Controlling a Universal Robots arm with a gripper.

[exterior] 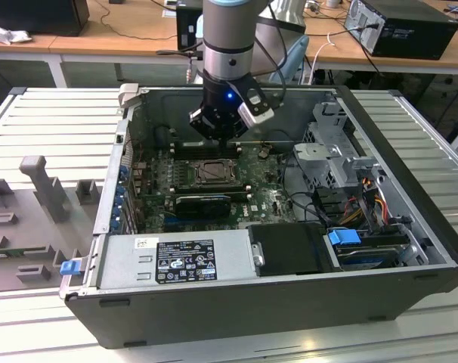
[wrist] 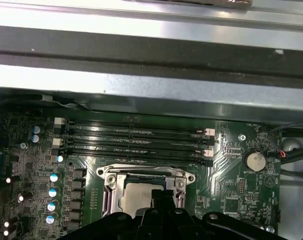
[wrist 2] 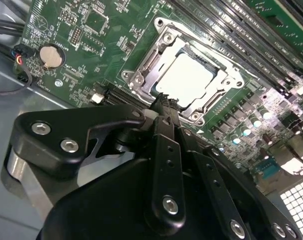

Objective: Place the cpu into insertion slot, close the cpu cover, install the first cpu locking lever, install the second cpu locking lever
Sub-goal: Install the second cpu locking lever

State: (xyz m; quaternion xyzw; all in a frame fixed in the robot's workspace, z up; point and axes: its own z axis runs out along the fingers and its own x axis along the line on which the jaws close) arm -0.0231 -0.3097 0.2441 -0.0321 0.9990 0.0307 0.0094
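Your gripper [wrist 2: 164, 102], fingers pressed together, hovers at the cpu cover [wrist 2: 184, 82]; a skewed push could jam the cpu [wrist 2: 189, 77].

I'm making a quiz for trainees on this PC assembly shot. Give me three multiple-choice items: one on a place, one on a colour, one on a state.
1. Where is the cpu?
A. on the table outside the case
B. in the insertion slot
C. on the power supply

2. What colour is the circuit board?
A. red
B. blue
C. green

3. How does the cpu cover stand?
A. lying down flat around the cpu
B. hinged upright
C. taken off the board

Answers:
1 B, its pale top sits inside the metal-rimmed socket.
2 C, green shows all around the socket in both wrist views.
3 A, the silver frame lies flat, framing the chip.
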